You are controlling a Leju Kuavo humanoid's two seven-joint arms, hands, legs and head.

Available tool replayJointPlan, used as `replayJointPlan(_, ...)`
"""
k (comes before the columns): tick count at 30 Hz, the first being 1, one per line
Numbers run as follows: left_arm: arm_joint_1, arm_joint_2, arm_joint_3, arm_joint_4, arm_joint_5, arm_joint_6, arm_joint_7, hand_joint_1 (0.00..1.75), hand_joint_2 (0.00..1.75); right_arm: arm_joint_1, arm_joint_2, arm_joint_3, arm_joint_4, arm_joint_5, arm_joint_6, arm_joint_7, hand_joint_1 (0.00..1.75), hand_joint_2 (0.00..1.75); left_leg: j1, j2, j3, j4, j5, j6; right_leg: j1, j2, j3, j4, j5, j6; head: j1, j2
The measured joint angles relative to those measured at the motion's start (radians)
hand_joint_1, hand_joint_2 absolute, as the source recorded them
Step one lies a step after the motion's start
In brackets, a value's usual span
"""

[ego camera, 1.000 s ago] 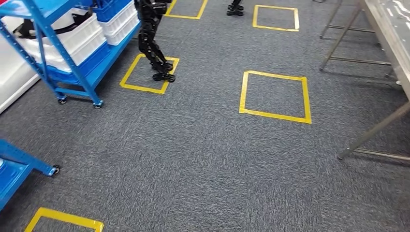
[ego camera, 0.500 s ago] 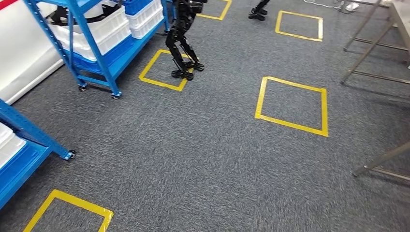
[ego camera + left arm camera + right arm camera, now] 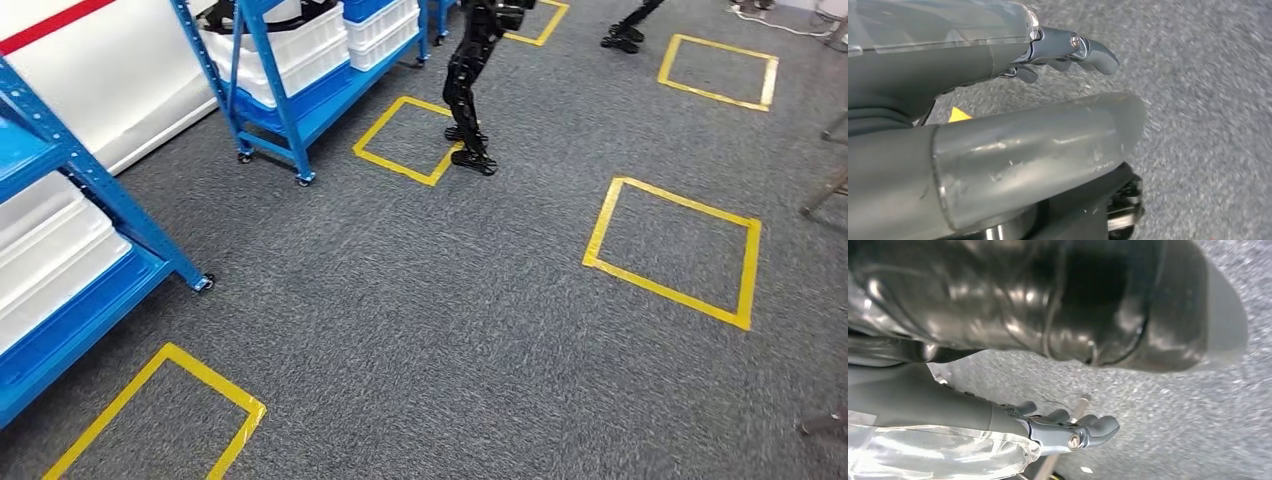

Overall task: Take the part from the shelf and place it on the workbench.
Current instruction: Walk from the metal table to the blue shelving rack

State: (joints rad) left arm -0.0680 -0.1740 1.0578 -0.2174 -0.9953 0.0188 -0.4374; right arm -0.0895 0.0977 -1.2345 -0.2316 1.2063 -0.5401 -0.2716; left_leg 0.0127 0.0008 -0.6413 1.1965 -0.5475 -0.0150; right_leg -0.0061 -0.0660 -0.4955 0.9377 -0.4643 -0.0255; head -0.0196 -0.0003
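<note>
Now I look down on a grey speckled carpet floor point(image 3: 420, 330) marked with squares of yellow tape. One yellow tape square point(image 3: 676, 250) lies ahead to my right, another yellow tape square point(image 3: 160, 420) is close at the lower left, and a third yellow tape square point(image 3: 405, 140) lies further ahead, just beside a blue metal shelf on small wheels point(image 3: 290, 100). This shelf carries white plastic bins point(image 3: 300, 45) on its blue boards, and something dark lies in the upper bin, but I cannot tell if it is the part. A second blue metal shelf point(image 3: 70, 250) stands near me on the left, also with a white plastic bin point(image 3: 50, 260) on its lower board. Behind both shelves stands a white wall panel with a red stripe point(image 3: 110, 70). The black legs of another robot point(image 3: 468, 90) stand at the far corner of the third square, one foot on the tape.

My left hand point(image 3: 1063, 55) hangs above the carpet; its dark fingers point(image 3: 1098, 52) are curled a little and apart from the thick grey thumb point(image 3: 1048, 145), and it holds nothing. My right hand point(image 3: 1063, 427) also hangs over the carpet, fingers loosely bent, nothing in them.
</note>
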Motion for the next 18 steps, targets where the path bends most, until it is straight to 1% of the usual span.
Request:
replayJointPlan(1, 0.001, 0.0, 0.0, 0.0, 0.0, 0.0, 0.001, 0.0, 0.0, 0.0, 0.0, 0.0, 0.0, 0.001, 0.0, 0.0, 0.0, 0.0, 0.0, 0.018, 0.039, -0.076, 0.04, 0.001, 0.0, -0.012, 0.004, 0.003, -0.005, 0.003, 0.0, 0.0)
replayJointPlan(2, 0.0, 0.0, 0.0, 0.0, -0.001, 0.0, 0.002, 0.0, 0.0, 0.0, 0.0, 0.001, 0.0, 0.001, 0.0, 0.0, 0.0, 0.0, -0.002, 0.042, 0.077, -0.151, 0.069, 0.005, 0.003, -0.022, 0.008, 0.007, -0.011, 0.008, 0.0, 0.0)
replayJointPlan(3, -0.002, 0.0, 0.0, 0.0, -0.001, 0.0, 0.003, 0.0, 0.0, 0.0, 0.0, 0.002, 0.0, 0.001, 0.0, 0.0, 0.0, 0.0, -0.005, 0.06, 0.104, -0.207, 0.088, 0.01, 0.005, -0.032, 0.012, 0.01, -0.017, 0.013, 0.0, 0.0)
replayJointPlan(4, -0.004, 0.0, 0.0, 0.0, -0.002, 0.001, 0.004, 0.0, 0.0, -0.001, 0.0, 0.002, 0.0, 0.001, 0.0, 0.0, 0.0, 0.0, -0.007, 0.071, 0.118, -0.237, 0.095, 0.016, 0.007, -0.041, 0.015, 0.012, -0.022, 0.018, 0.001, 0.0)
replayJointPlan(5, -0.005, 0.0, 0.0, 0.0, -0.002, 0.001, 0.004, 0.0, 0.0, -0.003, 0.0, 0.003, 0.0, 0.001, 0.0, -0.001, 0.0, 0.0, -0.01, 0.069, 0.119, -0.243, 0.093, 0.021, 0.009, -0.05, 0.017, 0.013, -0.025, 0.023, 0.001, 0.0)
replayJointPlan(6, -0.004, 0.001, 0.0, 0.0, -0.002, 0.001, 0.005, 0.0, 0.0, -0.005, 0.0, 0.004, 0.0, 0.001, 0.0, -0.001, 0.0, 0.0, -0.01, 0.055, 0.117, -0.244, 0.094, 0.026, 0.009, -0.06, 0.021, 0.013, -0.027, 0.028, 0.001, 0.0)
replayJointPlan(7, -0.003, 0.001, 0.0, 0.0, -0.002, 0.001, 0.005, 0.0, 0.0, -0.008, 0.0, 0.004, 0.0, 0.001, 0.0, -0.001, 0.0, 0.0, -0.009, 0.043, 0.119, -0.246, 0.096, 0.032, 0.006, -0.056, 0.023, 0.017, -0.032, 0.035, 0.001, 0.0)
replayJointPlan(8, -0.002, 0.001, 0.0, 0.0, -0.002, 0.001, 0.005, 0.0, 0.0, -0.009, -0.001, 0.005, 0.0, 0.001, 0.0, -0.001, 0.0, 0.0, -0.007, 0.032, 0.122, -0.249, 0.099, 0.039, 0.003, -0.036, 0.02, 0.031, -0.045, 0.041, 0.001, 0.0)
replayJointPlan(9, -0.002, 0.0, 0.0, 0.0, -0.003, 0.001, 0.005, 0.0, 0.0, -0.009, -0.001, 0.005, 0.0, 0.001, 0.0, -0.001, 0.0, 0.0, -0.005, 0.022, 0.124, -0.252, 0.103, 0.045, 0.0, -0.007, 0.007, 0.065, -0.069, 0.045, 0.001, 0.0)
replayJointPlan(10, -0.003, 0.0, 0.0, 0.0, -0.004, 0.001, 0.005, 0.0, 0.0, -0.008, -0.001, 0.005, 0.0, 0.001, 0.0, -0.001, 0.0, 0.0, -0.003, 0.011, 0.126, -0.254, 0.106, 0.05, -0.003, 0.028, -0.019, 0.121, -0.102, 0.049, 0.001, 0.0)
replayJointPlan(11, -0.005, 0.0, 0.0, 0.0, -0.005, 0.001, 0.006, 0.0, 0.0, -0.006, -0.001, 0.005, 0.0, 0.001, 0.0, -0.001, 0.0, 0.0, -0.003, 0.0, 0.125, -0.254, 0.106, 0.052, -0.005, 0.051, -0.054, 0.193, -0.139, 0.051, 0.001, 0.0)
replayJointPlan(12, -0.006, 0.0, 0.0, 0.0, -0.006, 0.002, 0.006, 0.0, 0.0, -0.004, -0.001, 0.005, 0.0, 0.001, 0.0, -0.001, 0.0, 0.0, -0.004, -0.014, 0.125, -0.253, 0.106, 0.053, -0.006, 0.059, -0.091, 0.263, -0.167, 0.052, 0.001, 0.0)
replayJointPlan(13, -0.006, 0.0, 0.0, 0.0, -0.007, 0.002, 0.007, 0.0, 0.0, -0.003, -0.001, 0.005, 0.0, 0.001, 0.0, -0.001, 0.0, 0.0, -0.004, -0.028, 0.124, -0.252, 0.106, 0.054, -0.006, 0.062, -0.119, 0.311, -0.177, 0.052, 0.001, 0.0)
replayJointPlan(14, -0.005, 0.0, 0.0, 0.0, -0.007, 0.003, 0.007, 0.0, 0.0, -0.002, -0.001, 0.005, 0.0, 0.001, 0.0, -0.001, 0.0, 0.0, -0.005, -0.044, 0.125, -0.251, 0.105, 0.053, -0.007, 0.063, -0.13, 0.319, -0.164, 0.052, 0.001, 0.0)
replayJointPlan(15, -0.004, 0.0, 0.0, 0.0, -0.007, 0.003, 0.008, 0.0, 0.0, -0.001, -0.001, 0.005, 0.0, 0.001, 0.0, 0.0, 0.0, 0.0, -0.005, -0.06, 0.126, -0.249, 0.104, 0.052, -0.007, 0.066, -0.122, 0.287, -0.13, 0.05, 0.001, 0.0)
replayJointPlan(16, -0.004, 0.0, 0.0, 0.0, -0.007, 0.003, 0.008, 0.0, 0.0, -0.001, -0.001, 0.005, 0.0, 0.001, 0.0, 0.0, 0.0, 0.0, -0.004, -0.075, 0.127, -0.247, 0.103, 0.05, -0.007, 0.077, -0.097, 0.22, -0.085, 0.046, 0.001, 0.0)
replayJointPlan(17, -0.004, -0.001, 0.0, 0.0, -0.007, 0.003, 0.008, 0.0, 0.0, -0.001, -0.002, 0.005, 0.0, 0.001, 0.0, 0.001, 0.0, 0.0, -0.004, -0.088, 0.128, -0.246, 0.102, 0.049, -0.007, 0.103, -0.066, 0.145, -0.046, 0.041, 0.001, 0.0)
replayJointPlan(18, -0.004, -0.002, 0.0, 0.0, -0.007, 0.003, 0.008, 0.0, 0.0, -0.001, -0.003, 0.005, 0.0, 0.001, 0.0, 0.001, 0.0, 0.0, -0.004, -0.101, 0.127, -0.244, 0.101, 0.045, -0.007, 0.126, -0.042, 0.084, -0.018, 0.038, 0.001, 0.0)
